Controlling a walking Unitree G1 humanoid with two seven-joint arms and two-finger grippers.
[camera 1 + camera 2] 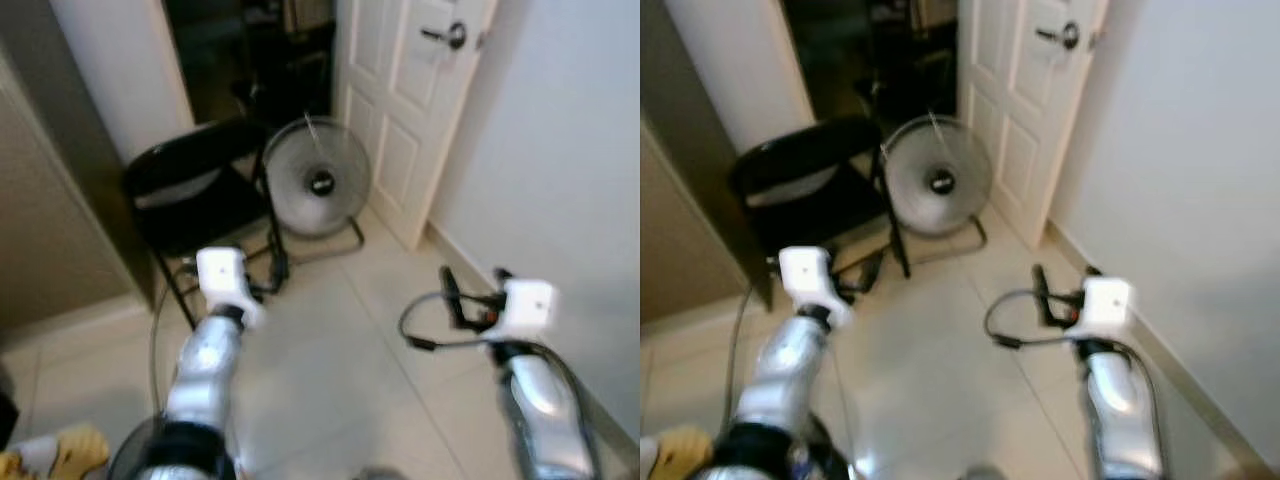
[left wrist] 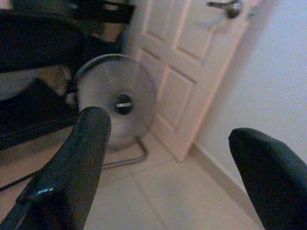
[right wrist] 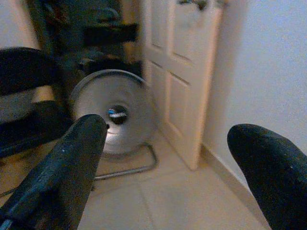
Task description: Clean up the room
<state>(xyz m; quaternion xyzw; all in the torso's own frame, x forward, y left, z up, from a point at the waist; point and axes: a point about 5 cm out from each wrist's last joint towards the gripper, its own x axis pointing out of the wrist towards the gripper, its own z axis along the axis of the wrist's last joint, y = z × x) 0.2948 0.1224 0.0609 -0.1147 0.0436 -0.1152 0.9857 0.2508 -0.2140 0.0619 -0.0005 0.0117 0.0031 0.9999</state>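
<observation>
While I steer toward the doorway, both arms are raised in front of me: my left gripper (image 2: 168, 158) and right gripper (image 3: 168, 163) each have fingers spread wide, holding nothing. Ahead, a round floor fan (image 1: 317, 190) stands between a black folding chair (image 1: 195, 195) and the white door (image 1: 410, 100). I judge the tidying barely begun; I cannot tell what to collect.

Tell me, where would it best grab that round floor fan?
Probably the thin metal tube stand under the floor fan, or the grille's top rim, reached from the front. The round face is too broad for the open left gripper.
</observation>
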